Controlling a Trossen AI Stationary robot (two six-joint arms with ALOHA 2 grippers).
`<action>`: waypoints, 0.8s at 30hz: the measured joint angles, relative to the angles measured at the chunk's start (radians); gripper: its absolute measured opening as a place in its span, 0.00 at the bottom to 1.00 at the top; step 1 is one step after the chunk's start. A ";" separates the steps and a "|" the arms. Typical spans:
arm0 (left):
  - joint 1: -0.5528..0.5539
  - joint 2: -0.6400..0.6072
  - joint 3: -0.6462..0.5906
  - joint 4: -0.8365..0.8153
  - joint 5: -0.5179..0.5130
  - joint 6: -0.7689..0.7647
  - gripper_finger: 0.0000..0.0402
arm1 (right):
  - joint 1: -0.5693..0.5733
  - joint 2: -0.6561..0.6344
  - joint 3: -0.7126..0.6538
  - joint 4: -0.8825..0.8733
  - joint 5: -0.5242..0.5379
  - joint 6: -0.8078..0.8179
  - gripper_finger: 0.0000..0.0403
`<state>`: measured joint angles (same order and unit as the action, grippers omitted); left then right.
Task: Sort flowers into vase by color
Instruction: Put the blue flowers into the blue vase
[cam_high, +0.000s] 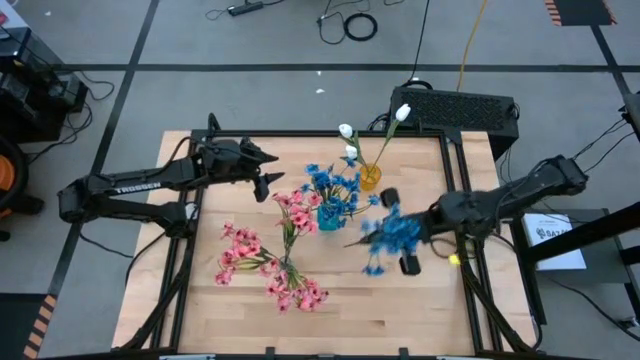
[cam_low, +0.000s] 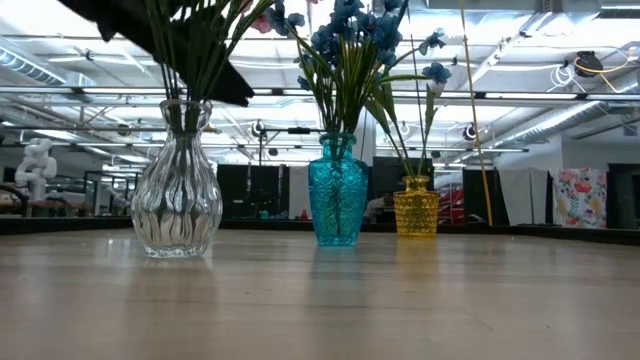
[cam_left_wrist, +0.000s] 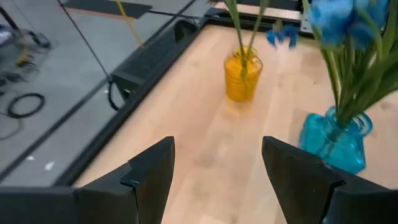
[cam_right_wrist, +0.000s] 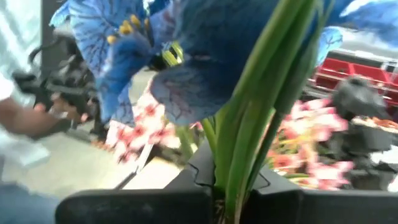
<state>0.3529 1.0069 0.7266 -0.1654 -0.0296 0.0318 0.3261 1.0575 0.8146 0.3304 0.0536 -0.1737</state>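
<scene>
Beside the blue vase (cam_high: 329, 216), pink flowers (cam_high: 296, 210).

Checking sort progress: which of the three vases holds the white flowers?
The yellow vase, at the table's far edge. The teal vase holds blue flowers; the clear vase holds pink ones.

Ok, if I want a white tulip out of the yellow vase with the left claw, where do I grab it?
Probably the bare green stem just above the mouth of the yellow vase, below the bud. The left claw is open and faces it across bare wood, so come in level from there; the blue flowers crowd the other side.
</scene>
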 joint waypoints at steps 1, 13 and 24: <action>0.003 0.000 -0.019 0.019 0.014 -0.010 0.62 | 0.009 0.022 0.000 0.009 -0.001 -0.019 0.02; 0.012 0.001 -0.240 0.247 0.116 -0.151 0.62 | 0.048 0.156 0.000 -0.010 0.002 -0.202 0.01; 0.012 0.001 -0.328 0.322 0.192 -0.216 0.62 | 0.049 0.338 0.000 0.171 0.146 -0.579 0.01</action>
<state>0.3645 1.0077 0.3989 0.1562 0.1619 -0.1843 0.3752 1.3959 0.8146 0.5009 0.1993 -0.7523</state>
